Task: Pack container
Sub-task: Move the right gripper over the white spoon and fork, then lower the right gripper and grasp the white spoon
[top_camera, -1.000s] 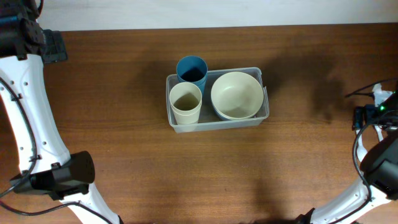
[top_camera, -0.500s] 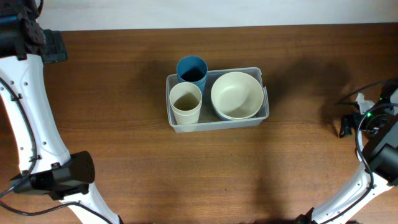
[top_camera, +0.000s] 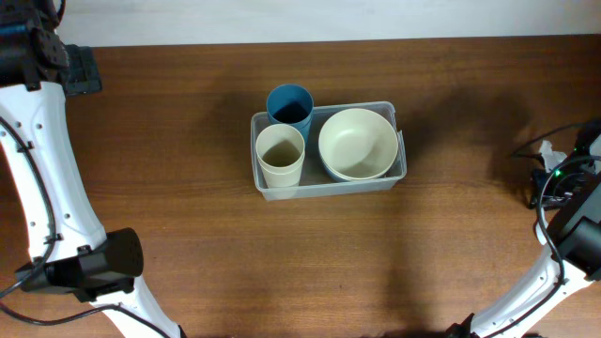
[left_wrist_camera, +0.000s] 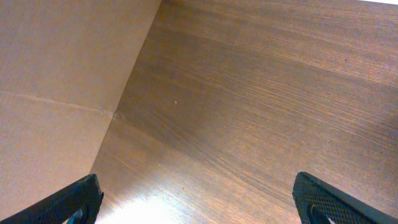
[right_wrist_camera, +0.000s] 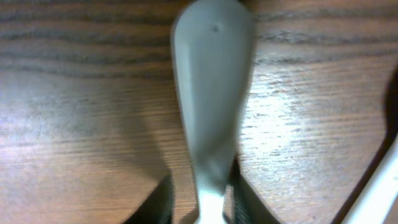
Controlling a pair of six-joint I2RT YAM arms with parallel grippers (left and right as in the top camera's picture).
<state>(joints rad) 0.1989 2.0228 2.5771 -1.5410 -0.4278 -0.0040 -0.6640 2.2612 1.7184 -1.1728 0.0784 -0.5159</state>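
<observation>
The overhead camera looks straight down from high on the brown wooden table [top_camera: 188, 235], the clear rectangular plastic container [top_camera: 329, 190] central. The left wrist camera slants across bare tabletop at its edge. The right wrist camera sits close over a blurred pale grey spoon-shaped utensil [right_wrist_camera: 214, 93]. All share the wood.

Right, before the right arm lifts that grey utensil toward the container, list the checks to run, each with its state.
1. Right gripper closed on the grey utensil: not yet, it is still closing on the narrow part.
2. Utensil clear of the table: cannot tell, the wrist view is blurred.
3. Left gripper open and empty: ok.
4. Container upright, mid-table: ok.
5. Bare floor inside the container: not ok. The cream cup, blue cup and cream bowl fill it, so probably aim into the bowl.
6. Nothing lying between the utensil and the container: ok.
</observation>
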